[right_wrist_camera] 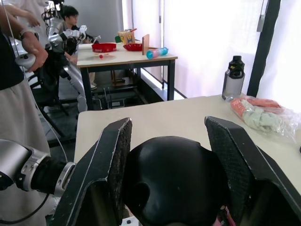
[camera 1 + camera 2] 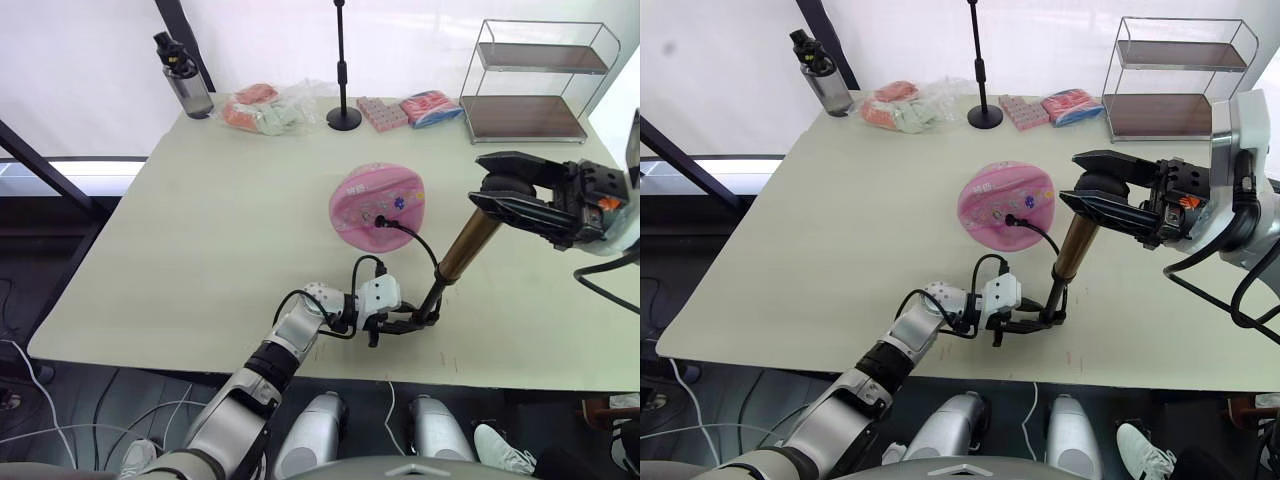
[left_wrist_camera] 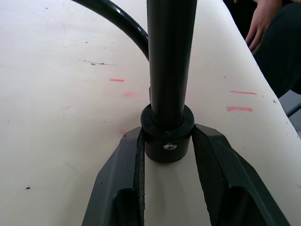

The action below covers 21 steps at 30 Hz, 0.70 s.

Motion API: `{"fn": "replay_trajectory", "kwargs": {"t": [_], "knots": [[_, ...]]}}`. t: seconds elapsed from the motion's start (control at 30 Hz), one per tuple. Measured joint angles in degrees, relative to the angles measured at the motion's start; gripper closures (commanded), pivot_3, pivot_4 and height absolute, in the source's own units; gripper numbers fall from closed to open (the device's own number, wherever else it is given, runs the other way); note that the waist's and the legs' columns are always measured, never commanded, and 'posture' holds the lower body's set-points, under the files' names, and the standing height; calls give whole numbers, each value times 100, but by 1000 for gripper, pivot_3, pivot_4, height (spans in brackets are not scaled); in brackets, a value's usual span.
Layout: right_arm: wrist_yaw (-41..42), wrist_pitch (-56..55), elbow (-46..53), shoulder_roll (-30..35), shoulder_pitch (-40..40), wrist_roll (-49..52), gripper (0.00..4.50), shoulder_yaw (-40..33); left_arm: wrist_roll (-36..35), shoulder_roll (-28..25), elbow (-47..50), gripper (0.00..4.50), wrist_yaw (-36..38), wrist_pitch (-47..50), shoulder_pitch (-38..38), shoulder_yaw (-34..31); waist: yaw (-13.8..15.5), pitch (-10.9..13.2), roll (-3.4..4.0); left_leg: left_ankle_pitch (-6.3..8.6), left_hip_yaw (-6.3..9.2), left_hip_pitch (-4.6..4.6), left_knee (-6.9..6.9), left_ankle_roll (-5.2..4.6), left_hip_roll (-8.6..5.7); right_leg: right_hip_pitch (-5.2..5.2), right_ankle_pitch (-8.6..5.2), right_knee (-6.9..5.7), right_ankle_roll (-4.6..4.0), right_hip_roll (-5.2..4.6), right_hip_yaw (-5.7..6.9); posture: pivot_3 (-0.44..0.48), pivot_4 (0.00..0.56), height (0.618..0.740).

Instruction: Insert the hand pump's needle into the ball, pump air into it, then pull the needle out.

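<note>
- Table [image 2: 200,250]: pale, broad surface carrying every item listed; the ball served as landmark for placement.
- Ball [image 2: 375,205]: pink, printed with small coloured marks; sat near mid-table. The marks were too small to read; no brand or writing was legible on it or any other item.
- Hand pump [image 2: 462,247]: gold-bronze cylinder leaning just right of the ball, foot on the table on the near side of the ball, handle raised to the right.
- Right gripper [image 2: 1110,200]: fingers parted around the black T-handle, bracketing it on both sides.
- Left gripper [image 2: 400,325]: fingers closed against the pump's black base collar, pinning it to the table, nearer the edge than the ball.
- Needle [image 2: 380,222]: hose end met the ball's near face; apparently seated.
- Judgement: pumping in hand; strokes should run along the cylinder's axis, base kept pinned, hose left slack so the needle is not levered.
</note>
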<state>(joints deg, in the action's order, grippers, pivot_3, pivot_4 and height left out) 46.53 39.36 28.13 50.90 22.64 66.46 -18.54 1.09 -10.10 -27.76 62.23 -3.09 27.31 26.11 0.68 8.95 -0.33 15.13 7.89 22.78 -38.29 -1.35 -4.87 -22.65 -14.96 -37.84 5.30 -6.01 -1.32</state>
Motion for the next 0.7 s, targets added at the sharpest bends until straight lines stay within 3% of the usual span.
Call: {"fn": "replay_trajectory", "kwargs": {"t": [0.43, 0.7], "knots": [[4, 73, -113, 156, 2, 89, 2480, -63, 84, 225, -445, 3422, -128, -183, 238, 92, 9, 1, -2, 1, -1, 3, 0, -1, -1, 0, 0, 3, 0, -1, 1, 0, 150, 736], [-21, -62, 532, 74, -272, -111, 2480, -187, 137, 365, -803, 3422, -253, -443, 375, 101, 15, 0, -3, 1, -1, 2, -3, -1, -2, 4, 1, 3, 2, -1, 3, 0, 150, 736]]}}
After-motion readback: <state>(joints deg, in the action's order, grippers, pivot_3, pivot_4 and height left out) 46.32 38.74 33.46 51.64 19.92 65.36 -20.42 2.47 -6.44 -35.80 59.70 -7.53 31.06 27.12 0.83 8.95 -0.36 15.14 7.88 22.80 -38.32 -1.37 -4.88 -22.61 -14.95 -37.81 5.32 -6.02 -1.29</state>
